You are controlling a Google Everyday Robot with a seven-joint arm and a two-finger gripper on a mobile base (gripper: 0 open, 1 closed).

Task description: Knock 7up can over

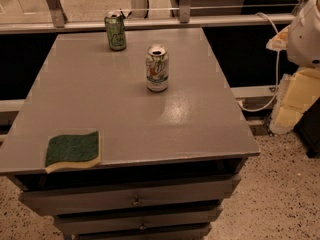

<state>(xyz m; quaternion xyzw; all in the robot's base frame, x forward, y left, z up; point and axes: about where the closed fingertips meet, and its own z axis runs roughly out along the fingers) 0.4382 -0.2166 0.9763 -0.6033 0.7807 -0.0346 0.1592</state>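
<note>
The gripper (296, 95) hangs right of the table (125, 129), its grip impossible to tell; the 7up can (157, 68) stands upright well left of it.

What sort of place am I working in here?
Probably an office or lab test area: a grey drawer cabinet serves as table, on speckled floor, beside a metal railing. The 7up can stands upright on it; the gripper is off its right edge.

View: my one camera, raised above the table (125, 114), tilted down across its top toward the far rail (150, 23).
Nearness: middling; whole top and upper drawers (135, 196) fit.
My gripper (287, 116): right frame edge, table lying to its left.
</note>
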